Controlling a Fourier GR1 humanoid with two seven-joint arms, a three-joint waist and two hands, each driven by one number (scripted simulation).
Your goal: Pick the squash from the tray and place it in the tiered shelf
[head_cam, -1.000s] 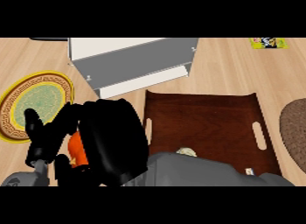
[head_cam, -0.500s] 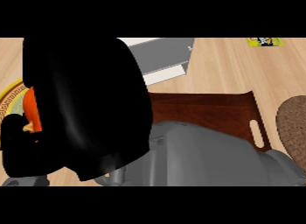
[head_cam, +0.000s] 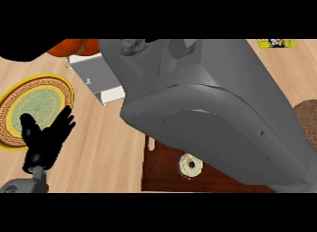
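Observation:
My right forearm (head_cam: pixel 208 108) crosses the view from the lower right to the upper left and hides much of the scene. Its black hand (head_cam: pixel 17 47) is at the top left edge, curled round the orange squash (head_cam: pixel 73 46), which shows only partly. The squash hangs over the far left corner of the white tiered shelf (head_cam: pixel 98 80), most of which lies under the arm. The dark brown tray (head_cam: pixel 162 179) is at the bottom, holding a small round pale item (head_cam: pixel 190 164). My left hand (head_cam: pixel 49 135) rests open at the lower left, fingers up.
A yellow patterned plate (head_cam: pixel 24 108) lies on the wooden counter at the left, just behind the left hand. A brown round mat (head_cam: pixel 316 124) shows at the right edge. A small yellow-green packet (head_cam: pixel 276 43) sits at the top right.
My right arm has stretched further away and leftward with the squash, from left of the tray to over the shelf. The forearm now fills the middle of the view.

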